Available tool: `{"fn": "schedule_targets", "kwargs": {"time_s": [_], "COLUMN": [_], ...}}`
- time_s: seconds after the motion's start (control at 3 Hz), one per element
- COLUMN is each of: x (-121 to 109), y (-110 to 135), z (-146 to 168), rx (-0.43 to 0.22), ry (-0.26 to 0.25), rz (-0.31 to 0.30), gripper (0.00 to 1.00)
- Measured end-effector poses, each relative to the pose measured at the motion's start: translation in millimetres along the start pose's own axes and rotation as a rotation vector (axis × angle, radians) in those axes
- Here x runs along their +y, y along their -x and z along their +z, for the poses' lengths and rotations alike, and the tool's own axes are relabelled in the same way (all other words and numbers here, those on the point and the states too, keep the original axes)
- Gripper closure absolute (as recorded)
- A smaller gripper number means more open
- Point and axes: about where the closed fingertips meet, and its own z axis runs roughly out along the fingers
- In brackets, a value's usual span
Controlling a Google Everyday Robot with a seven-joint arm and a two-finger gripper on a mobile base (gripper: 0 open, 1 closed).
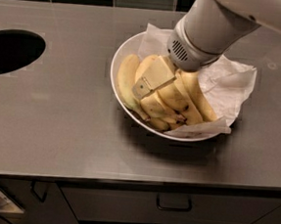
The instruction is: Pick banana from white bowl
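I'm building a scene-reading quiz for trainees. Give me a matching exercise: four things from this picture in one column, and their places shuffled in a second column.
Things
1. hand
2. white paper
3. dark oval opening
4. drawer handle

Places
A. far left of the countertop
B. lining the right side of the white bowl
C. under the counter's front edge
D. above the bananas in the bowl

Pairs: 1-D, 2-B, 3-A, 4-C
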Motion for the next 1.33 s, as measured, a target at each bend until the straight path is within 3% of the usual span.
{"fn": "schedule_targets", "kwargs": {"time_s": [0.67,1.33], "x": [4.0,5.4], "y": [6.6,12.1], "z": [-6.1,-44.8], "rx": [-0.026,-0.071], "ry": [-0.08,-0.191], "rz": [0.084,0.103], "gripper": [0.23,0.28]}}
